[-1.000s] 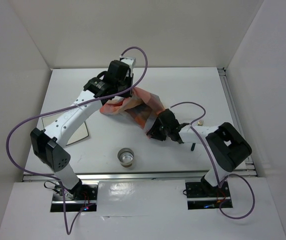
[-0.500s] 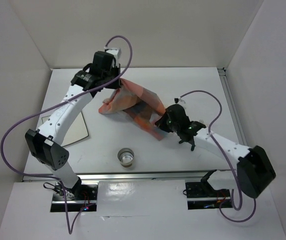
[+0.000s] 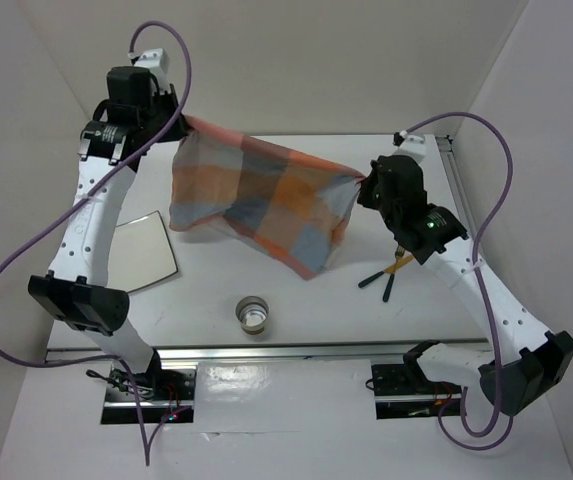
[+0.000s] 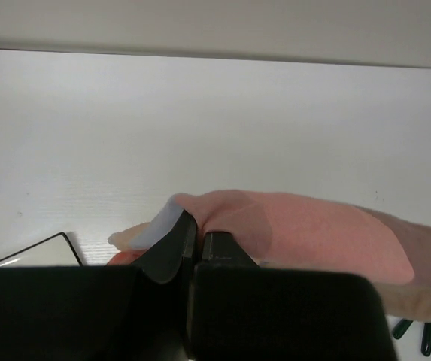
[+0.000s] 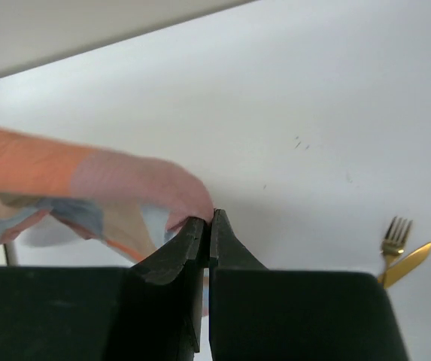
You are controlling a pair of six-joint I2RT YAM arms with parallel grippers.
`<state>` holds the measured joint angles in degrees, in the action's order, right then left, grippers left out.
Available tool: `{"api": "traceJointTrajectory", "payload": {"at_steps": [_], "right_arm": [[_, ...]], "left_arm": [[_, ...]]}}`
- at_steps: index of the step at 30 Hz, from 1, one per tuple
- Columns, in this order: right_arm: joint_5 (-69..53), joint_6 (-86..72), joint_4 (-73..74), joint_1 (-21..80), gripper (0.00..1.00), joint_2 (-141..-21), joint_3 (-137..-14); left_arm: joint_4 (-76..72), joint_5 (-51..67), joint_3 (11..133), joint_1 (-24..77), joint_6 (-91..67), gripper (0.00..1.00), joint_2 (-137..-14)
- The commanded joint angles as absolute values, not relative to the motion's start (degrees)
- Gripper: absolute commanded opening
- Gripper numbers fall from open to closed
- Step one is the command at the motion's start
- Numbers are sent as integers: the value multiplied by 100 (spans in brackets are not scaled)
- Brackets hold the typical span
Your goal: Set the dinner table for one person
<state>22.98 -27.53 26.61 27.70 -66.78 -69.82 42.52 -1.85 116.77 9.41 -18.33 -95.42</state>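
Stretched in mid-air above the dinner table (image 3: pixel 206 285): an orange, grey and blue checked cloth mat (image 3: pixel 266 195). Pinched at one upper corner by the left gripper (image 3: pixel 178 118), jaws clamped flat on the fabric. Pinched at the opposite corner by the right gripper (image 3: pixel 366 182), likewise closed tight on the cloth. Sagging between the two, lower edge hanging toward the tabletop; touching it or not, impossible to tell. White tabletop well below both pincers, spreading under the whole scene. On it, beneath the left arm, a square white plate (image 3: pixel 146 250); near the front rail, a small metal cup (image 3: pixel 254 313); beneath the right arm, a gold fork (image 5: pixel 394 229) and knife (image 5: pixel 409 259) crossed over each other.
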Motion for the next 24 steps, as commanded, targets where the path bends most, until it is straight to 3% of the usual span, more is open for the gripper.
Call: {"api": "traceJointTrajectory", "payload": {"at_steps": [1, 11, 16, 19, 24], "right_arm": [[2917, -2083, 3110, 2733, 0, -6565, -7461], [3419, -1469, 3086, 2733, 0, -6284, -8164], [3252, -714, 2436, 2628, 0, -6837, -8629], [2902, -282, 1733, 2279, 0, -7434, -8884], [1243, -334, 697, 1144, 0, -8784, -9491]], "left_arm": [[4140, 175, 11892, 686, -1907, 0, -9203], [4017, 948, 12041, 62, -2074, 0, -8991], [3868, 1186, 12216, 62, -2205, 0, -9158], [3867, 1309, 12567, 62, -2259, 0, -9614], [3727, 1503, 13812, 62, -2259, 0, -10938]]}}
